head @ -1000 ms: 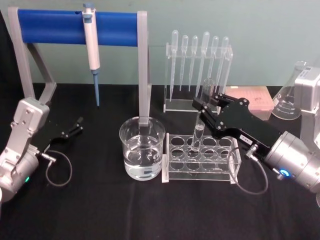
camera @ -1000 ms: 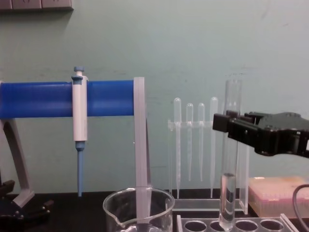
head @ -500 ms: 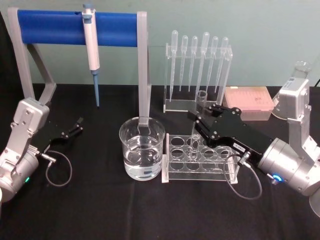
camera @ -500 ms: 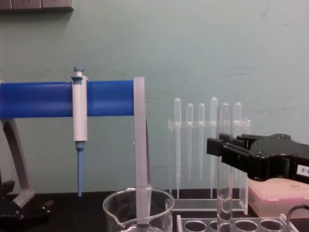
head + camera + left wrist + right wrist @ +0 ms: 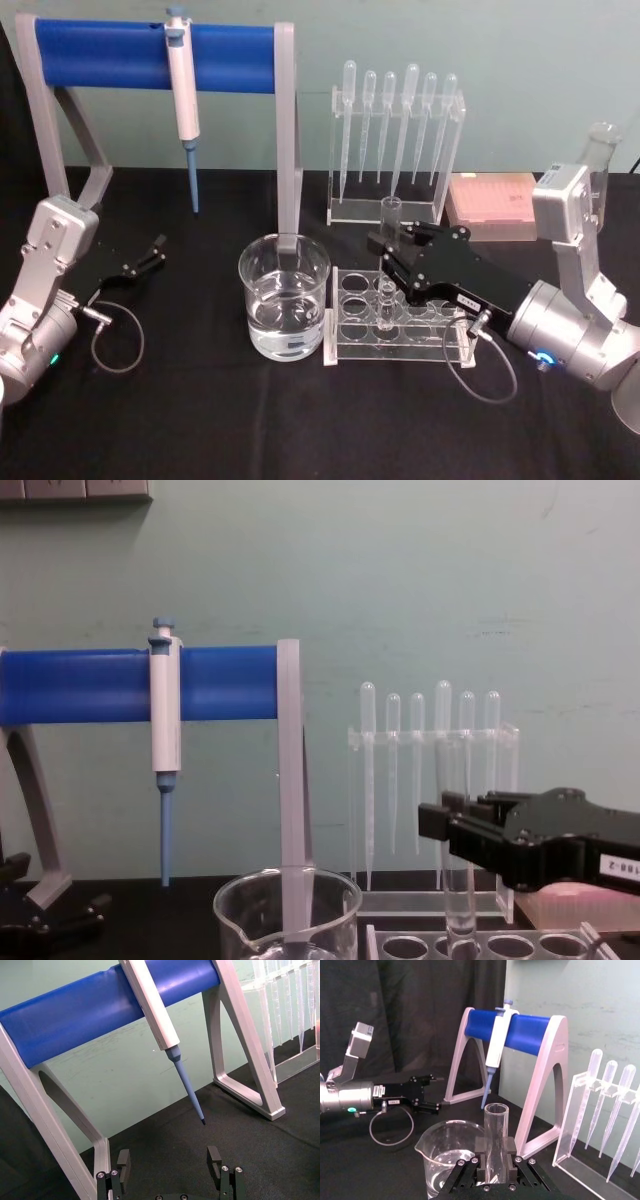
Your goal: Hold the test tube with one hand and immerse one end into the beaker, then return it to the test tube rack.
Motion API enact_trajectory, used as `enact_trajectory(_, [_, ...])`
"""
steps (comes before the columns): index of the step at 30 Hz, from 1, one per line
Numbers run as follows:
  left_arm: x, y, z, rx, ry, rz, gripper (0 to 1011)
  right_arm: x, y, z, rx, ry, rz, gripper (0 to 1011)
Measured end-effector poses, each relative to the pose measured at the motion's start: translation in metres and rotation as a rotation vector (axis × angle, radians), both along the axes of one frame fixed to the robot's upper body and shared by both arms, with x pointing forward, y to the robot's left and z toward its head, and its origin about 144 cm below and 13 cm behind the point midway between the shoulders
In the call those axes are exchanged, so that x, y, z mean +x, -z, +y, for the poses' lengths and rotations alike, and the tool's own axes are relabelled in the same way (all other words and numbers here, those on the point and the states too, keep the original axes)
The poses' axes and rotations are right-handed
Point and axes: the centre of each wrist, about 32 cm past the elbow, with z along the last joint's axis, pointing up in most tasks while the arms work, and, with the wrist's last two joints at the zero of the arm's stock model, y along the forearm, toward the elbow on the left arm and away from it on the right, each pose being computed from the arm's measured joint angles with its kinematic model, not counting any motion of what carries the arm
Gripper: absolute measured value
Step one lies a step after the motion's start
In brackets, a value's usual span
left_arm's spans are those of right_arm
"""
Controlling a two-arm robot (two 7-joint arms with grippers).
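One test tube (image 5: 389, 250) — clamped in right gripper (image 5: 392, 262).

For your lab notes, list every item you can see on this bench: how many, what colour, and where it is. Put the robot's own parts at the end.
test tube: 1, clear, upright in the rack, clamped by the right gripper
beaker: 1, clear, part full of clear liquid, left of the rack
tube rack: 1, clear, table centre
pipettor: 1, white and blue, hanging on the stand
stand: 1, blue bar on grey legs, back left
pipettes: 6, clear, hanging in a clear holder behind the rack
pink box: 1, back right
flask: 1, clear, far right, partly hidden
table: 1, black
left gripper: 1, black, open, resting at the left
right gripper: 1, black, shut on the tube over the rack
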Motion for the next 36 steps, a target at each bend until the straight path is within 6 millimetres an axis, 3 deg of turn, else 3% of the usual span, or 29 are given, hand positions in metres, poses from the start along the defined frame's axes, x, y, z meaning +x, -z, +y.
enact_trajectory(17, [0.000, 0.000, 0.000, 0.000, 0.000, 0.000, 1000, 0.007, 0.005, 0.003, -0.080, -0.012, 0.050, 225])
enact_trajectory(27, [0.000, 0.000, 0.000, 0.000, 0.000, 0.000, 1000, 0.000, 0.006, 0.001, -0.095, -0.004, 0.093, 503])
enact_trajectory(31, [0.000, 0.000, 0.000, 0.000, 0.000, 0.000, 1000, -0.016, 0.008, -0.004, -0.094, 0.012, 0.114, 671])
enact_trajectory(36, [0.000, 0.000, 0.000, 0.000, 0.000, 0.000, 1000, -0.044, 0.006, -0.011, -0.111, 0.057, 0.123, 797])
